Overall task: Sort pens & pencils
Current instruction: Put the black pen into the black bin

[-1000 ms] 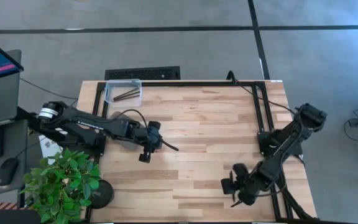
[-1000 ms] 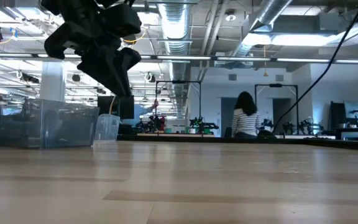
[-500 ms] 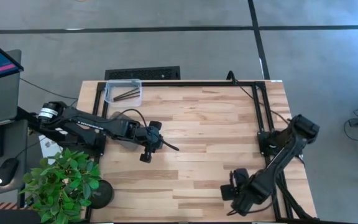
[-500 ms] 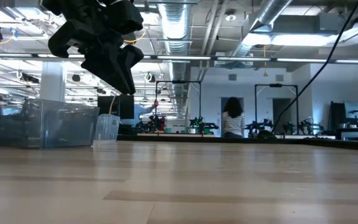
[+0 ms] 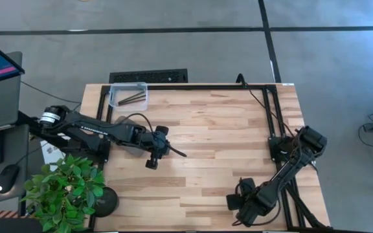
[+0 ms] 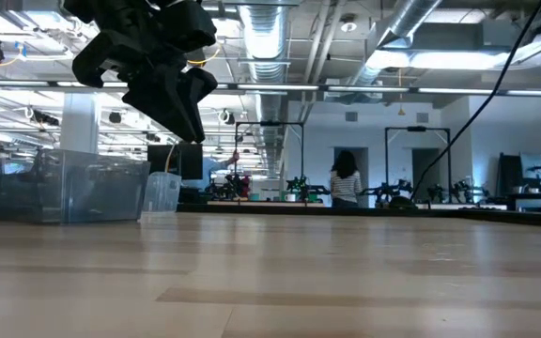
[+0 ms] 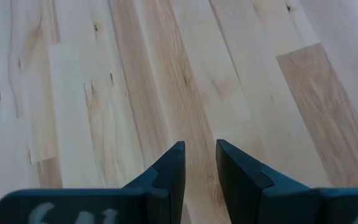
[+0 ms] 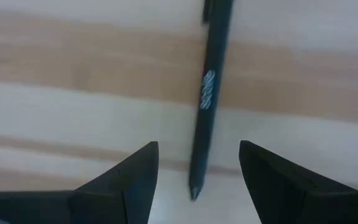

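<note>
The right gripper (image 5: 239, 202) hangs low over the pale wooden plank table (image 5: 212, 129), close to its near edge and towards the near right corner. Its two dark fingers (image 8: 132, 180) are spread wide, and in the right wrist view a slim black pen with small pale lettering on its barrel (image 8: 209, 93) lies flat on the wood between them, touched by neither finger, its pointed tip towards the camera. From above the pen is hidden beneath the gripper.

The left gripper (image 5: 151, 155) hovers above the left middle of the table, well clear of the surface in the low view (image 6: 172, 103). Its fingers (image 7: 169, 168) stand only a narrow gap apart with bare wood showing between them, holding nothing.

A clear rectangular plastic bin (image 5: 128, 95) sits at the far left corner of the table, with a few thin brown pencils (image 5: 133, 98) lying inside it. Just beyond the far edge lies a black keyboard.

A person (image 6: 346, 183) stands far off in the room behind the table.
</note>
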You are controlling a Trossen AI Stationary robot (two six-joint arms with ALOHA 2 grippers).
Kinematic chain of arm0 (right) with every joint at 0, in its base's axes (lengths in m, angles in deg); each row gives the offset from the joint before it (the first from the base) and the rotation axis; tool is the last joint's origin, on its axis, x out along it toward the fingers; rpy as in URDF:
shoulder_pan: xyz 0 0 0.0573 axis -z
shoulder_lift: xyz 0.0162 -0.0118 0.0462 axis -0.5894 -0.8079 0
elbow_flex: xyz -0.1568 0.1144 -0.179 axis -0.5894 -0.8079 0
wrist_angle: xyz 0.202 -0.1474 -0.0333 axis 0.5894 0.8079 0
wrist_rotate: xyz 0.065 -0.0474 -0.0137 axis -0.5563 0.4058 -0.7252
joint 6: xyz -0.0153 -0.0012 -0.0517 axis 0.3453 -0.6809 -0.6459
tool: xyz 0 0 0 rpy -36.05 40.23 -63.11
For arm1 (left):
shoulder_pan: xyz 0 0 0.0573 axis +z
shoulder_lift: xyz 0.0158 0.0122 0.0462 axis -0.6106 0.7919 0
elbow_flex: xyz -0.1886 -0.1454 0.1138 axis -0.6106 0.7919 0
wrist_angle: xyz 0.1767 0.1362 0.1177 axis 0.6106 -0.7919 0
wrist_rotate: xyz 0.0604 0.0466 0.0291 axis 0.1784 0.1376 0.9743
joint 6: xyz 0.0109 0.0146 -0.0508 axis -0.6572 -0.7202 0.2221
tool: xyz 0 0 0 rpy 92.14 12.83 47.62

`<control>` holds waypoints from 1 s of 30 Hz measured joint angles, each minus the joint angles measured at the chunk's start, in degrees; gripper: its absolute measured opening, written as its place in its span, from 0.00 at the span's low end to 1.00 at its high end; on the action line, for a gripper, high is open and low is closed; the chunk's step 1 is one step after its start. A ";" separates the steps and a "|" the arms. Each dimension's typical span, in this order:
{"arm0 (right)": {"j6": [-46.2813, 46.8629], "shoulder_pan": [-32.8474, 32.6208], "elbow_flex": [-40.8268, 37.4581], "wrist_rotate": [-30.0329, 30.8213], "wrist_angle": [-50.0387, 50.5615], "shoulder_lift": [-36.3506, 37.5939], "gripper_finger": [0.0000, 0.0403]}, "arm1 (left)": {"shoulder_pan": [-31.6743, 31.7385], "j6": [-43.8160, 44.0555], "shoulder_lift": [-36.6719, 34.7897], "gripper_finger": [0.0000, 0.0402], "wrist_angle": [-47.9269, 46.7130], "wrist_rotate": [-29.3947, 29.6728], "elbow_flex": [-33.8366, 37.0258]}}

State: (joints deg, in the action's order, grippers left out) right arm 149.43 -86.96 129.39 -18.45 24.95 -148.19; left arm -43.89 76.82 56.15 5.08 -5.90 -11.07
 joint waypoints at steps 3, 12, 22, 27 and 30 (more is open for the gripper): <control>-0.02 0.00 0.15 0.07 -0.48 -0.89 0.61 | 0.00 0.00 -0.02 0.20 -0.02 -0.02 0.00; -3.61 0.02 0.31 0.53 -1.00 -3.35 0.61 | 0.02 -0.86 -0.04 0.20 -0.08 -0.02 0.00; -4.48 0.63 0.18 0.79 -1.42 -3.36 0.61 | 0.02 -0.87 -0.04 0.20 -0.08 -0.02 0.00; -4.15 0.72 0.09 0.25 -1.82 -3.41 0.61 | 0.02 -0.87 -0.04 0.20 -0.09 -0.02 0.00; -3.90 0.85 0.09 -2.30 -1.86 -3.43 0.60 | 0.02 -0.87 -0.04 0.20 -0.08 -0.02 0.00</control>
State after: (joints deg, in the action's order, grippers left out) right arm 145.53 -86.11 129.48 -20.75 23.09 -151.62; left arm -43.87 75.95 56.10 5.00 -5.92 -11.07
